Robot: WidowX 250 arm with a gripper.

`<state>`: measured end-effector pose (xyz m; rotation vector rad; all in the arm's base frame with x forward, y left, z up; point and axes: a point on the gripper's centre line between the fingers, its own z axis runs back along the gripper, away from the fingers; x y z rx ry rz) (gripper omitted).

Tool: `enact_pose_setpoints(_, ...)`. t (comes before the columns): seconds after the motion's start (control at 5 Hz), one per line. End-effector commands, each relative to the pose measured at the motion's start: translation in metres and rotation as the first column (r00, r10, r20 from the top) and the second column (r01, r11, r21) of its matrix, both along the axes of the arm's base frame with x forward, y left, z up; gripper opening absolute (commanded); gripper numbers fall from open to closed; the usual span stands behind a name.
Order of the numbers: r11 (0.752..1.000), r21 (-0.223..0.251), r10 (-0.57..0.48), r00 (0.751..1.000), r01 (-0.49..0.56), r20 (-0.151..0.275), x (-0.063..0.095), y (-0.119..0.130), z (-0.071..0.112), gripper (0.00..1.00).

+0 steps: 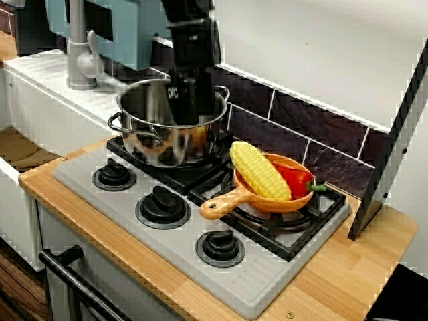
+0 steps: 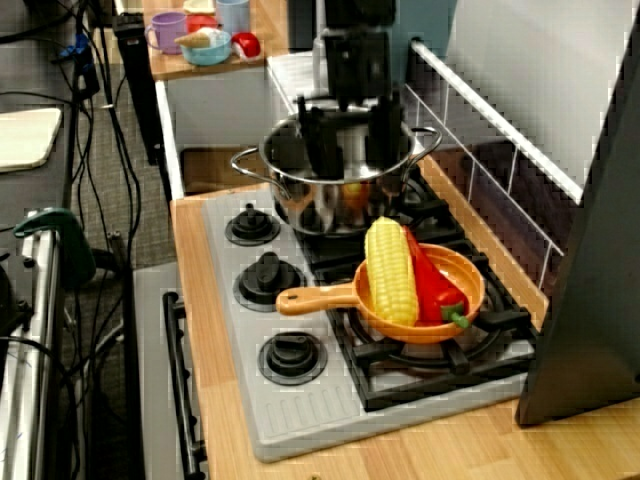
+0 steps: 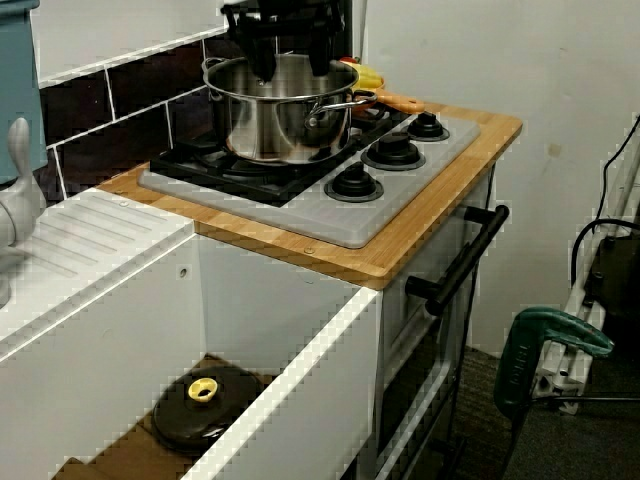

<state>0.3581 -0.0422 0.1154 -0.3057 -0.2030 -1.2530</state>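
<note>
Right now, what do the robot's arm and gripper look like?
The arm is black all over, a boxy column. The gripper is black too: two long, flat fingers under a squarish wrist block. A small white marking sits on its body, too blurred to read. No cables show on it.

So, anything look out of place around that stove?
The yellow corn cob overhangs the rim of the small orange frying pan. A dark round lid with a yellow knob lies in the white sink basin, apart from the lidless steel pot.
</note>
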Motion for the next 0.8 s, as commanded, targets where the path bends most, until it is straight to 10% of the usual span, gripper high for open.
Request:
enact_pose_setpoints(0.0, 0.999, 0.032, 0.0, 0.993, -0.004, 0.115, -0.002, 0.001, 0.047, 1.0)
enact_pose_setpoints(0.6, 0.99, 0.038, -0.14, 0.97, 0.135, 0.198, -0.011, -0.05, 0.069, 1.0)
